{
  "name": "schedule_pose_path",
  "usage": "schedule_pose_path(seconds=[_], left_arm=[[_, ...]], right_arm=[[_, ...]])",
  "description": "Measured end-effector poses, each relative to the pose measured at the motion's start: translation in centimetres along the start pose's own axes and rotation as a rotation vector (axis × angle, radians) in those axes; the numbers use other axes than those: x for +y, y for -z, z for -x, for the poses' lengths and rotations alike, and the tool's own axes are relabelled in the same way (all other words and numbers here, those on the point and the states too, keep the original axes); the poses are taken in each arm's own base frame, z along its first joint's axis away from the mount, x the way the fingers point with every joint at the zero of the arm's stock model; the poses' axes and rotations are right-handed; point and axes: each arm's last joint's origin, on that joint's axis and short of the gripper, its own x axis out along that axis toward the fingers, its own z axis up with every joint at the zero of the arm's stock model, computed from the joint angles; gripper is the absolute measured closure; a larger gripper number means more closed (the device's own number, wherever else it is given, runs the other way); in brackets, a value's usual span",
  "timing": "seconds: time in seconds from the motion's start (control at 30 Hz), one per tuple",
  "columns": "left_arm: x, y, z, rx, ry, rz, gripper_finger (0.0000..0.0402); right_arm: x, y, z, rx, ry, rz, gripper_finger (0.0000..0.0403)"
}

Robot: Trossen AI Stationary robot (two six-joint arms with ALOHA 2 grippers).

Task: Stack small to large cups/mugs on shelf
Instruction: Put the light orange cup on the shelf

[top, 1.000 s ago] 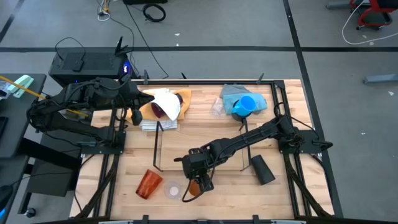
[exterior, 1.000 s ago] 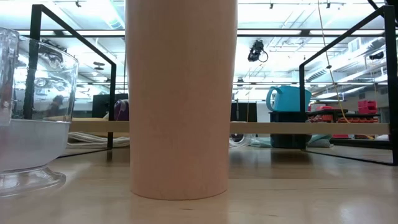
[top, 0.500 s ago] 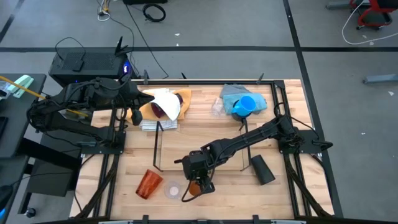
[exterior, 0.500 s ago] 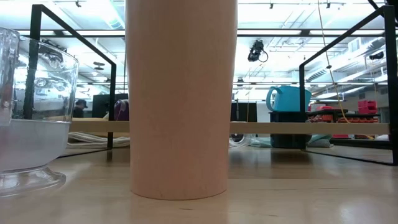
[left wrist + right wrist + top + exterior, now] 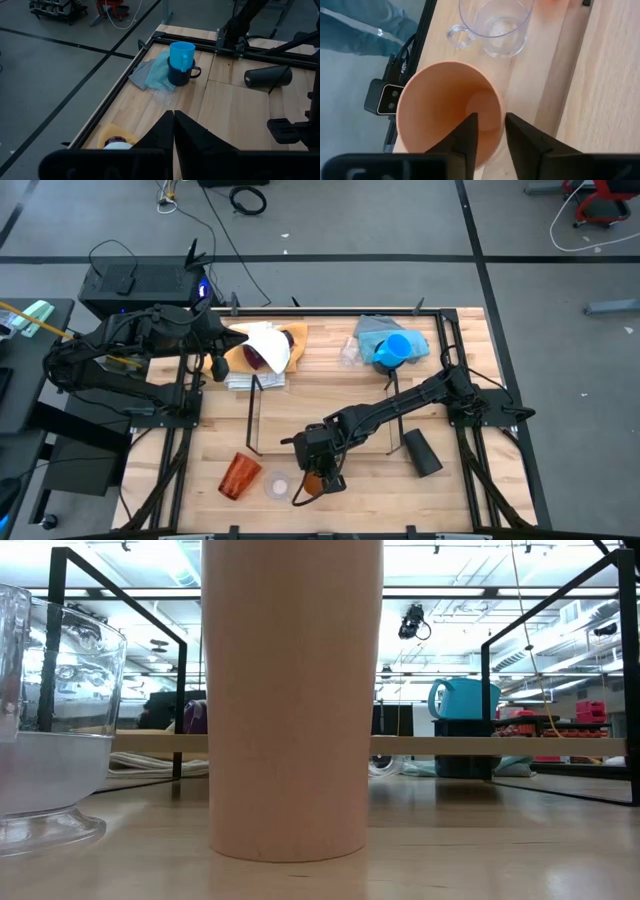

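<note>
On the pale wooden counter [image 5: 470, 480], largest item first: the low black wire shelf with a wooden board sits mid-counter, nothing stacked in it yet. Back right, a light-blue mug [image 5: 397, 348] sits in a navy mug [image 5: 179, 75] on a blue cloth [image 5: 372, 332]. A black cylindrical cup [image 5: 421, 451] lies on its side right of the shelf. Front left, an amber-orange tumbler [image 5: 239, 476] lies tipped, with a clear handled glass cup [image 5: 278, 485] just beside it.

The small upright orange plastic cup [image 5: 451, 107] stands at the front edge, just past the shelf's front. The right gripper [image 5: 322, 478] is directly above it. In the right wrist view one finger sits inside the mouth and one outside, straddling the near wall; the fingers are partly open and closing, grip not confirmed. The cup's long axis is vertical, in line with the fingers, and the shelf lies just behind. The right arm is much nearer.

The left gripper [image 5: 173, 131] waits at the back left, fingers pressed together, empty.
</note>
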Motion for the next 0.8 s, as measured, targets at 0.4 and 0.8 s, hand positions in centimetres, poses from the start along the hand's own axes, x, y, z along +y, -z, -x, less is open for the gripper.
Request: schedule_pose_path(seconds=[0.4,0.8], left_arm=[[0.0,0.0,0.0,0.001,0.0,0.0,0.0375],[0.0,0.0,0.0,0.005,-0.001,-0.002,0.0386]], right_arm=[[-0.3,1.8,-2.5,0.028,-0.061,-0.082,0.0389],[0.4,0.8,0.6,0.006,0.026,-0.074,0.0399]])
